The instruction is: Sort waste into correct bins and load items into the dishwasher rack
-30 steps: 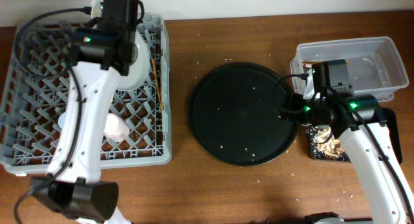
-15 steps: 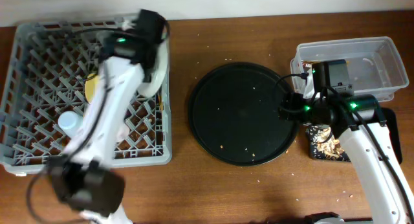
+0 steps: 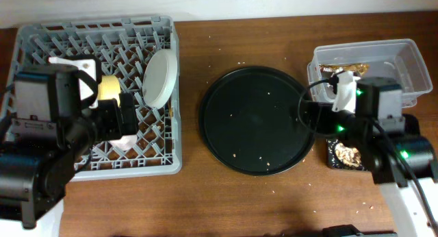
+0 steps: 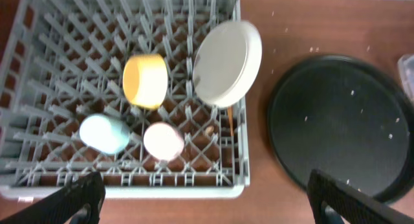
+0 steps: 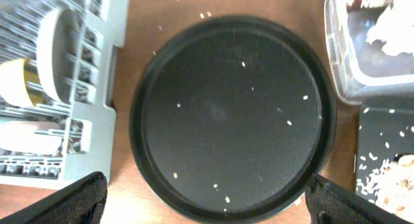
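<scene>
Dishwasher rack (image 4: 174, 184) at frame left holds white plate (image 4: 228, 62), yellow bowl (image 4: 145, 80), blue cup (image 4: 103, 133), pink cup (image 4: 163, 140); waste (image 3: 345, 155) fills right-edge bins (image 3: 417, 55); left gripper (image 4: 213, 201) and right gripper (image 5: 207, 201) gape wide, empty, so only parking arms seemingly remains.

Looks down on a brown wooden surface (image 3: 205, 203), grain running side to side, filling almost the whole overhead view. Ends at the far edge against a pale off-white wall (image 3: 274, 1), seen only as a narrow strip along the top. Carries a thin scatter of tiny pale crumbs (image 3: 239, 62), mostly toward the far middle, a few toward the near right. Lit softly and evenly, warm reddish-brown in both wrist views.
</scene>
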`<control>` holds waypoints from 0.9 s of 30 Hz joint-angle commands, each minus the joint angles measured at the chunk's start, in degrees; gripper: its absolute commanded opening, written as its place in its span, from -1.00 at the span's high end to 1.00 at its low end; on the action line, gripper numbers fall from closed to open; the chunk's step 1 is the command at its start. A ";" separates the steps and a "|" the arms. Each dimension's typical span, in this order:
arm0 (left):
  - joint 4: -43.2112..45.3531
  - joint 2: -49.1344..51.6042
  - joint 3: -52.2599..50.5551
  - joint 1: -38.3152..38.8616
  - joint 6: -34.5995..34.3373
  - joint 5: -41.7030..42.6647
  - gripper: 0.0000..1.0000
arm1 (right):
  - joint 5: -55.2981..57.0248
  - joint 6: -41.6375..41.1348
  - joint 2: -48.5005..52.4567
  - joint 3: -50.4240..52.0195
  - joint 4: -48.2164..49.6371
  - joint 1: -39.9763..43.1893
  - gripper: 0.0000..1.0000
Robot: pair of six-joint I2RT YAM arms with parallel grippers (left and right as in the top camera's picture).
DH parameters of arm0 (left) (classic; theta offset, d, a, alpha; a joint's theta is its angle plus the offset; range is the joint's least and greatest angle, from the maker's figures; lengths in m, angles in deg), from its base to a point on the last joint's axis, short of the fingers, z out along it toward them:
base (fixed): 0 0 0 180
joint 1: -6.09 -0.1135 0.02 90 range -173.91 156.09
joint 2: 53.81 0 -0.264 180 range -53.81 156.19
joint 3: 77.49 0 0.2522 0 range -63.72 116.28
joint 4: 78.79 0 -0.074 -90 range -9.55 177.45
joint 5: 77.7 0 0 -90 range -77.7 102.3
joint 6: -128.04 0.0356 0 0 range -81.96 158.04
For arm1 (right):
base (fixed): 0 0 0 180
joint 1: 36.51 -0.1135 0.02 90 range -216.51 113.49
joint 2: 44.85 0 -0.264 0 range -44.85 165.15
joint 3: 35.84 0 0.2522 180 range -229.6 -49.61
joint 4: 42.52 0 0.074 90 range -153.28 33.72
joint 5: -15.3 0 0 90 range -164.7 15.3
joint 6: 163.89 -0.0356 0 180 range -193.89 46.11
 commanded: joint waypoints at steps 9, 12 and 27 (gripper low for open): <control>-2.89 -0.15 -0.09 -0.20 0.09 0.83 -0.98 | -4.35 16.17 -10.45 0.66 10.86 -2.40 -0.97; -2.86 -0.13 -0.09 -0.20 0.09 0.83 -0.98 | -3.78 19.30 -19.02 8.44 12.96 -0.55 -0.97; -2.86 -0.13 -0.09 -0.20 0.09 0.83 -0.98 | -6.12 19.28 -62.77 69.64 60.46 -0.59 -0.97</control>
